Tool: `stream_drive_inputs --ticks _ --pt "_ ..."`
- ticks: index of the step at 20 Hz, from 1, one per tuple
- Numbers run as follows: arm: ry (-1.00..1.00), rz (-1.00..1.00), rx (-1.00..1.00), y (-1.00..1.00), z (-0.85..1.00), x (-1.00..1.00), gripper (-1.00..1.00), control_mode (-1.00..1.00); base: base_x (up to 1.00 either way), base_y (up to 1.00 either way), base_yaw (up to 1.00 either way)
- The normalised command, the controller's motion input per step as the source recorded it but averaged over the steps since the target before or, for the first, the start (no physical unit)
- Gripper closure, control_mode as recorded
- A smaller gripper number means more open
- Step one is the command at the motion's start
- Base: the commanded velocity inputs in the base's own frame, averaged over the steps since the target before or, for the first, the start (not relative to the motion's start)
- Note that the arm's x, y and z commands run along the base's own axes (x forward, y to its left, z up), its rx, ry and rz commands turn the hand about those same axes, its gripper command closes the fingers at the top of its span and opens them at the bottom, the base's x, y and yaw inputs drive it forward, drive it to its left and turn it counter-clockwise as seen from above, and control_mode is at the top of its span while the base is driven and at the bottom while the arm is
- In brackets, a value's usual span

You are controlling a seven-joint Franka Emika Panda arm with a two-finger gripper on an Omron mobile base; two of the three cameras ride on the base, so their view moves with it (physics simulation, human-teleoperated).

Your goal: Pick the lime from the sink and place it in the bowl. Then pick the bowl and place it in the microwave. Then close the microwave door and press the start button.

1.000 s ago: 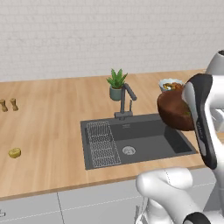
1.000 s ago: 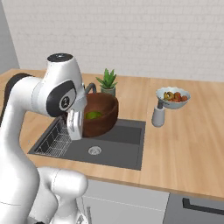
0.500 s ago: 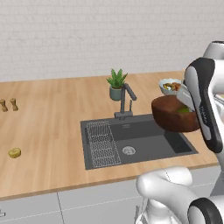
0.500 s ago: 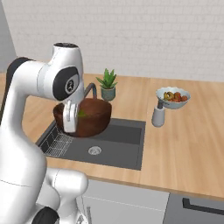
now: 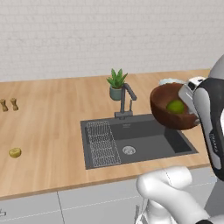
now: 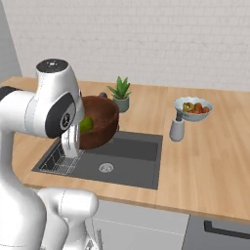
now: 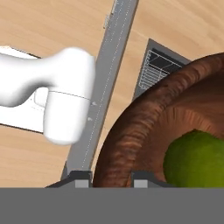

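Note:
My gripper (image 7: 111, 177) is shut on the rim of the dark reddish-brown bowl (image 7: 144, 127), one finger on each side of the wall. The bowl (image 5: 162, 114) hangs tipped on its side in the air above the right half of the sink (image 5: 140, 136). The lime (image 5: 176, 106) lies inside it, against the lower wall. From the right base view the bowl (image 6: 103, 122) and lime (image 6: 87, 124) sit right beside my gripper (image 6: 73, 140), over the sink (image 6: 132, 156). The lime (image 7: 197, 159) looms large in the hand view. The microwave and its door are out of view.
A dark faucet (image 5: 125, 100) and a potted plant (image 5: 116, 84) stand behind the sink; a wire rack (image 5: 102, 142) lies in its left part. A pale bowl of food (image 6: 193, 108) and a grey dispenser (image 6: 176, 130) stand to the right. A yellow fruit (image 5: 15, 152) lies far left.
The arm has swung round with the bowl and lime in its grip. The bowl has tipped further onto its side and stays above the sink.

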Motion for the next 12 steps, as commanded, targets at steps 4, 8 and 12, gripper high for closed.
stream_drive_inputs --ticks 4,8,12 --pt "0.00 0.00 0.00 0.00 0.00 0.00 1.00 1.00 -0.07 -0.06 -0.03" --pt "0.00 0.00 0.00 0.00 0.00 0.00 1.00 1.00 -0.50 -0.27 -0.10" --pt "0.00 0.00 0.00 0.00 0.00 0.00 1.00 1.00 -0.96 -0.51 -0.16"
